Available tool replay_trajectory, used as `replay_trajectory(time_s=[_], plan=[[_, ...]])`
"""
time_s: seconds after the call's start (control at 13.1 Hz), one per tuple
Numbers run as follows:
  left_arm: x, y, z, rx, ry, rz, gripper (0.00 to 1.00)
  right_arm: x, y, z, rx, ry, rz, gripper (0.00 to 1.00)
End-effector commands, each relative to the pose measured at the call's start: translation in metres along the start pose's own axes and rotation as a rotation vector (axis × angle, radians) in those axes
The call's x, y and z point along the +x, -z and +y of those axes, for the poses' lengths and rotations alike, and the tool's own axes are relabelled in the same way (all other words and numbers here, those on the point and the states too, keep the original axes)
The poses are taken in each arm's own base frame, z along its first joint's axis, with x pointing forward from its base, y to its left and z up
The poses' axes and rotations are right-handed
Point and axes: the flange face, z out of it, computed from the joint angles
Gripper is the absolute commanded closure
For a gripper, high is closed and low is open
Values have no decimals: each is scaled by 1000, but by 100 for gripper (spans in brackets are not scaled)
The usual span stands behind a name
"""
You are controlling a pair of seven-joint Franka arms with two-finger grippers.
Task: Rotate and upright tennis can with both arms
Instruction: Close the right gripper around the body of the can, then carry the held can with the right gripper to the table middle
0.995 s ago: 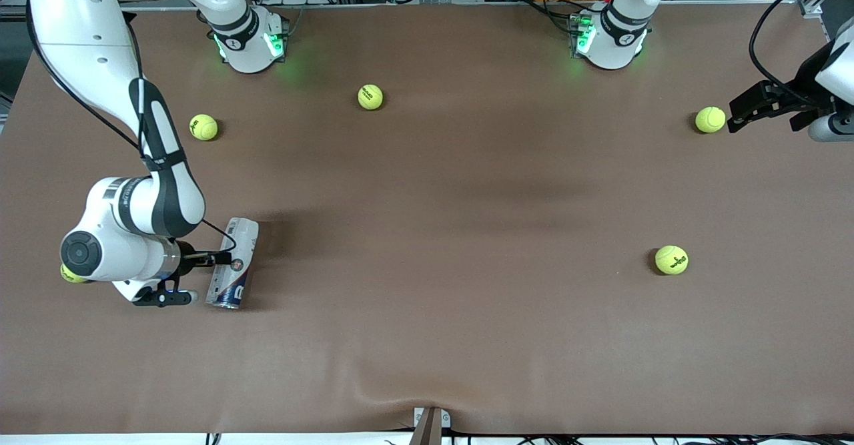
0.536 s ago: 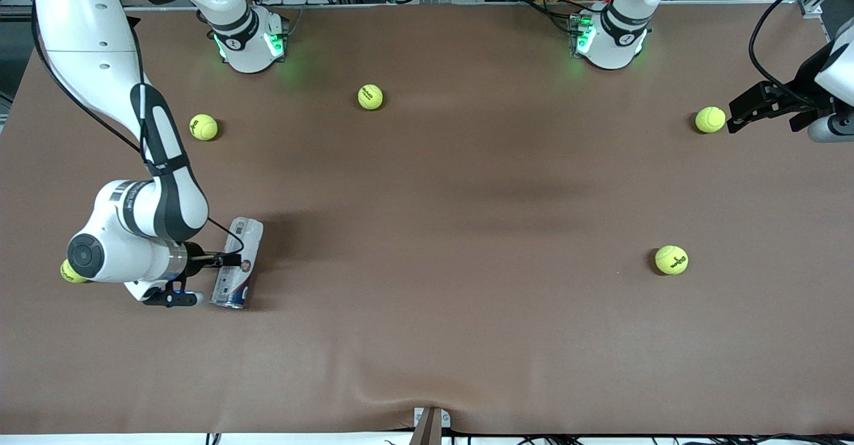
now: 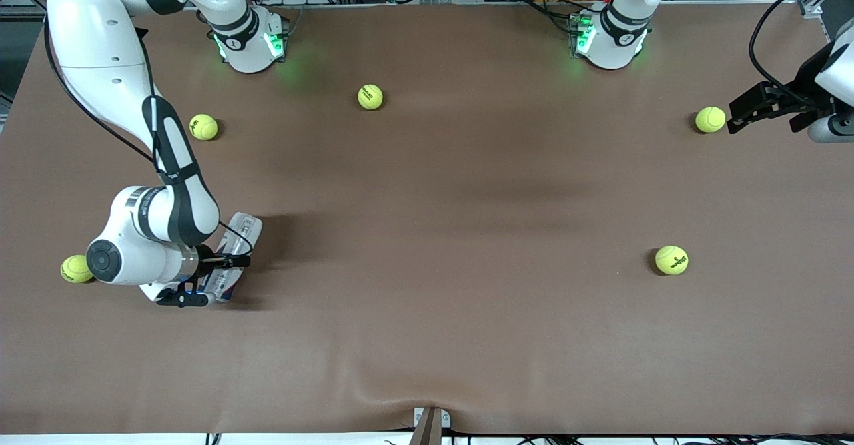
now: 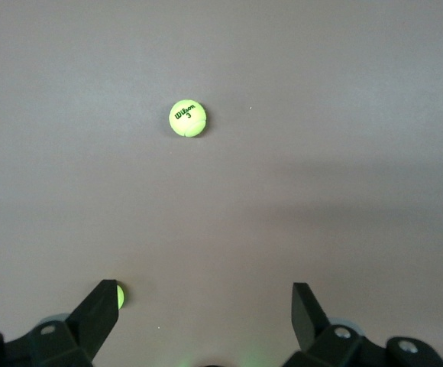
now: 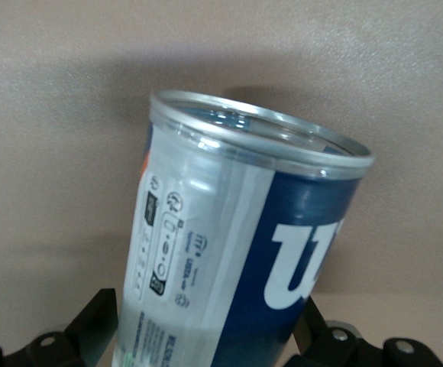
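I see the brown table (image 3: 427, 338) filling the front view, with the two arms based along its top edge. The right arm (image 3: 107, 85) reaches down toward its own end of the table and bends at the wrist, putting the right gripper (image 3: 223, 278) at the tennis can (image 3: 235, 248). The left arm (image 3: 830, 78) waits at its end of the table, mostly out of view, with the left gripper (image 3: 737, 115) just beside a ball. The tennis can sits toward the right arm's end, tilted rather than flat or upright. In the right wrist view the can (image 5: 237, 252) leans at an angle, its metal rim (image 5: 260, 141) and open mouth uppermost, the white and navy label with part of the white "W" facing the camera. The right gripper's fingers (image 5: 99, 317) are on either side of the can's lower body: open, not gripping it. In the left wrist view the left gripper (image 4: 205, 310) has its fingers (image 4: 99, 310) spread wide with only table between them. Five tennis balls lie scattered: ball one (image 3: 370, 97), ball two (image 3: 203, 127), ball three (image 3: 710, 119) by the left gripper, ball four (image 3: 671, 259), and ball five (image 3: 76, 268) next to the right arm's wrist.
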Motion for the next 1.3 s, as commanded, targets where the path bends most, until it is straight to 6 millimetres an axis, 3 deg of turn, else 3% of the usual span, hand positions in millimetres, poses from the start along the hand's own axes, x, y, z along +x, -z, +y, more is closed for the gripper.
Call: replay_trajectory(time_s=[0.0,0.08,0.15,0.23,0.31,0.46,0.54,0.69,0.84,1.0,1.22], plan=[[2,3,-1,-19,-13,11,0,5,-5,-4,12,-4,4,0],[2,3,-1,-19,-13,11,0,5,-6,-5,11,1,5,0],[3,2,-1,-19,-13,9,0,5,-5,-12,11,25,3,13],[2,3,-1,-19,-13,11,0,5,-3,-12,12,44,5,34],[3,4,-2,-19,-11,15,0,7,2,-14,12,82,14,37],[3,3,-1,-19,-13,17,0,11,16,-22,9,145,38,37],[3,2,-1,-19,-13,15,0,12,18,-34,6,191,43,36],[4,2,-2,-19,-11,14,0,15,35,-77,-14,268,74,32],[4,1,-2,-19,-11,14,0,12,43,-89,-13,386,73,31],[4,2,-2,-19,-11,15,0,10,48,-125,-33,570,87,31],[5,0,-2,-19,-11,12,0,-3,42,-181,-46,662,82,31]])
